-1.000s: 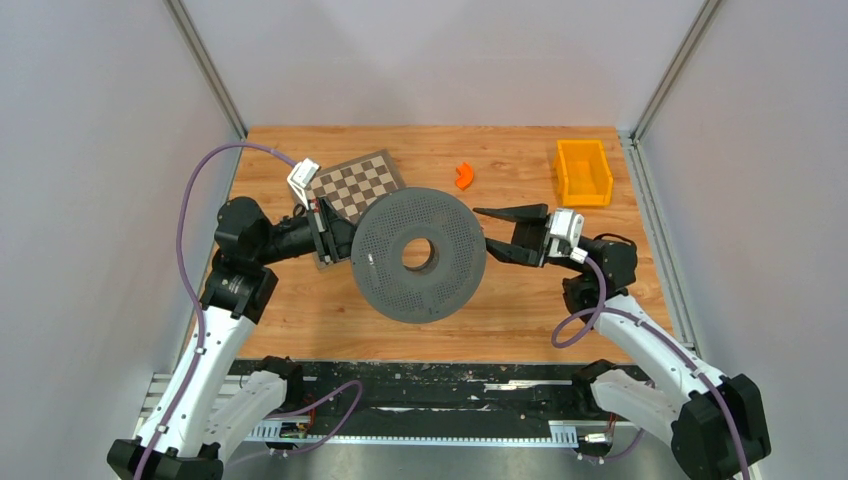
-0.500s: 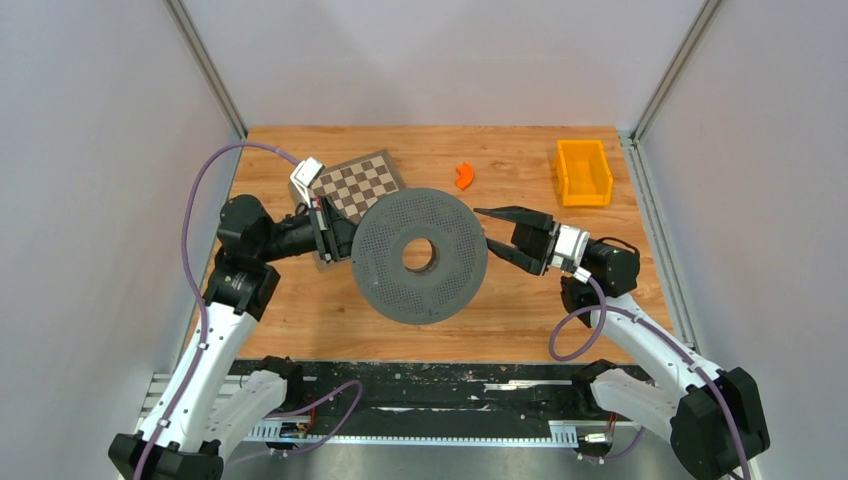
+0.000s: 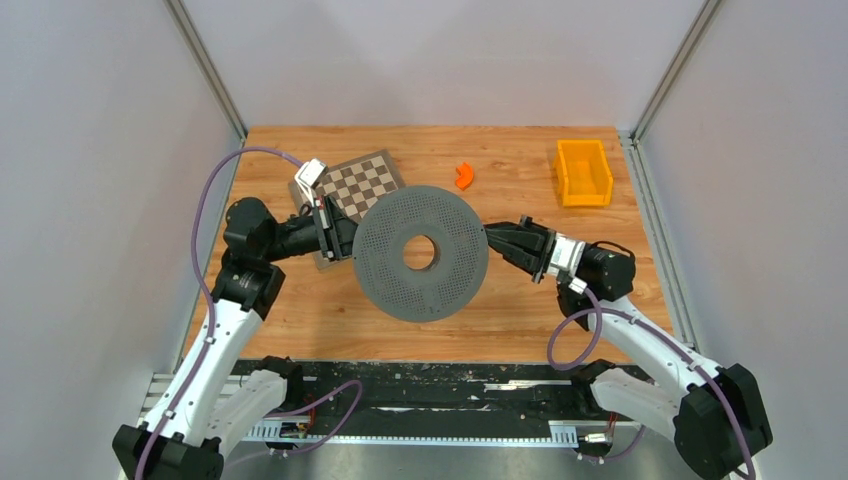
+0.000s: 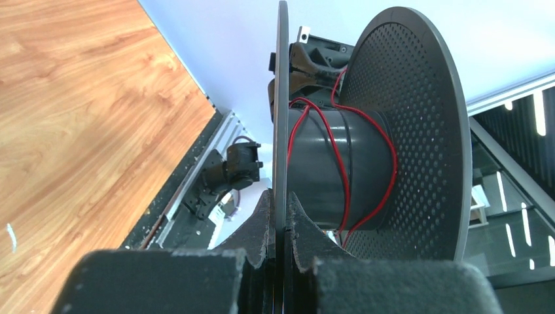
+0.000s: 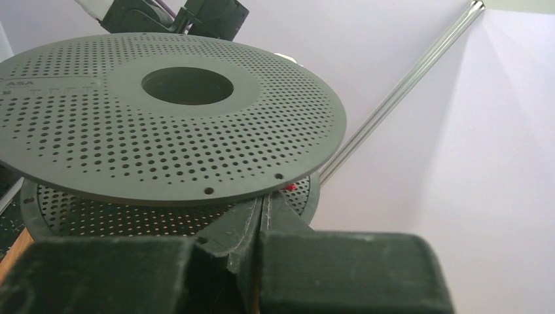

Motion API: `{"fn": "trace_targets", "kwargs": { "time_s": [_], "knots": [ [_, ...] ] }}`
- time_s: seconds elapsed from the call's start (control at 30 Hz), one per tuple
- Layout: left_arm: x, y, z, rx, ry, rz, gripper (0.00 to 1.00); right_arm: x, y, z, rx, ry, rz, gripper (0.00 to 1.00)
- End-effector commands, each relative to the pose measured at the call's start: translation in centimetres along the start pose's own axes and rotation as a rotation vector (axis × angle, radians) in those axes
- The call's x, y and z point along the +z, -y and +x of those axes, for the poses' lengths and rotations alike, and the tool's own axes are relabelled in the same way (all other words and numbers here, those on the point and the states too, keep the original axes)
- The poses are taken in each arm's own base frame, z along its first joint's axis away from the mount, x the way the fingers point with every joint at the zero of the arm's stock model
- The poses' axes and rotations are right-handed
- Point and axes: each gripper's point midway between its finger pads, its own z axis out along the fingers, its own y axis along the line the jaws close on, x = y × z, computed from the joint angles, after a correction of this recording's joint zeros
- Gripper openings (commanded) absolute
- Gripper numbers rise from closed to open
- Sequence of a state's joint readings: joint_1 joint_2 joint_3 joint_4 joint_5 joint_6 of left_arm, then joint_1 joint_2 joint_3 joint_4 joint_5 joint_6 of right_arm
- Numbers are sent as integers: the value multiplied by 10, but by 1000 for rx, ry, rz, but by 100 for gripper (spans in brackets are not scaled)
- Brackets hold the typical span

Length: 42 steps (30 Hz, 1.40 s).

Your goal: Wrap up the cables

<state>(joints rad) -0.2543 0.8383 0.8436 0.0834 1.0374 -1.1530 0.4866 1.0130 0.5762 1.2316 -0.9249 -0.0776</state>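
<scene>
Task object: the thin dark red wire (image 4: 342, 171) lies on the hub of the dark grey perforated plastic spool (image 3: 385, 250), between its two flanges. The spool is held above the wooden surface (image 3: 520, 310).
Work done: a few loose, uneven turns cross the grey cylindrical hub (image 4: 314, 170). One loop bulges out towards the far flange.
Work left: judged as most of it. The turns are slack and few, and how much wire is unwound cannot be seen.
Left gripper (image 3: 335, 240): fingers clamped on the rim of one flange, which runs edge-on between them in the left wrist view.
Right gripper (image 3: 495, 240): fingers (image 5: 235, 222) pressed together, tips reaching into the gap between the flanges. A red speck sits at the tips; whether wire is pinched there cannot be told.
Top external view only: both arms flanking the spool, plus a brown checkerboard card (image 3: 360, 185) and an orange plastic bin (image 3: 583, 172). No wire is visible here.
Left wrist view only: the wire turns on the hub.
Right wrist view only: the closed fingertips under the upper flange.
</scene>
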Motion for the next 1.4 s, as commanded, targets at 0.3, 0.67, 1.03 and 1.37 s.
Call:
{"fn": "trace_targets", "kwargs": {
  "time_s": [0.3,0.67,1.03,1.37],
  "knots": [
    [0,24,-13,18,45,89,0,1,-6,7,-21,-34,76,0],
    [0,18,-17,-42,91,72,0,3,-9,19,37,-82,102,0],
    [3,-4,-14,-67,92,8,0,-1,6,-5,48,-27,230,0],
    [2,-13,-14,-63,106,-38,0,0,2,-2,92,-23,216,0]
  ]
}}
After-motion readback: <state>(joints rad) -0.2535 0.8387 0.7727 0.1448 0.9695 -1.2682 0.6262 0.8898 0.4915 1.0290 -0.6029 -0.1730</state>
